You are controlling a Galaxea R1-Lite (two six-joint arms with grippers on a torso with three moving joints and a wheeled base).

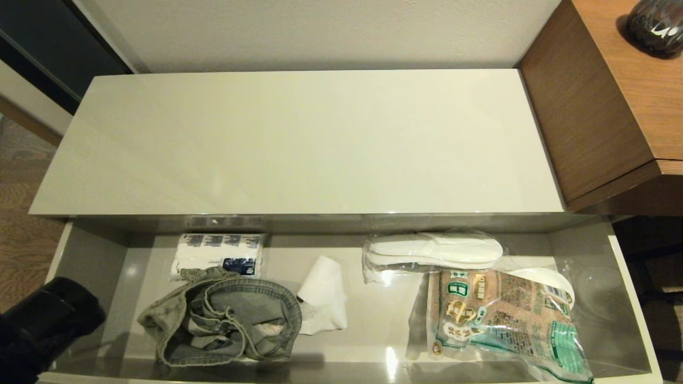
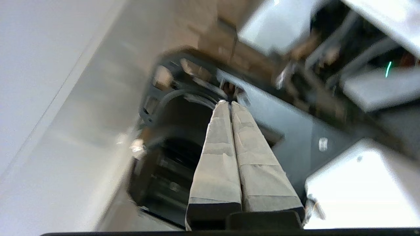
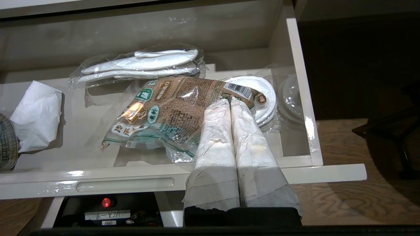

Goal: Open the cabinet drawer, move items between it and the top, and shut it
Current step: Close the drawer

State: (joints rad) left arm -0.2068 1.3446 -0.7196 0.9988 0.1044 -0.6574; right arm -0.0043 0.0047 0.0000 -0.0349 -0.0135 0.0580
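With cabinet drawer (image 1: 632, 298) open, both our grippers (image 2: 228, 104) (image 3: 229, 100) closed, empty; next we lift denim garment (image 1: 224, 320) onto top (image 1: 299, 144)

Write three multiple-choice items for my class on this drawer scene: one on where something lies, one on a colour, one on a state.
1. Where does the denim garment lie?
A. on the cabinet top
B. in the drawer's left part
C. on the wooden desk

2. What colour are the slippers in the clear bag?
A. white
B. black
C. red

3. What state is the cabinet drawer in?
A. shut
B. pulled open
C. lifted out onto the floor

Answers:
1 B: the garment is bunched in the left of the drawer, next to the paper roll.
2 A: both wrapped slippers show white, behind the printed packet.
3 B: its contents lie exposed in front of the top; both the left gripper and right gripper are shut and hold nothing.
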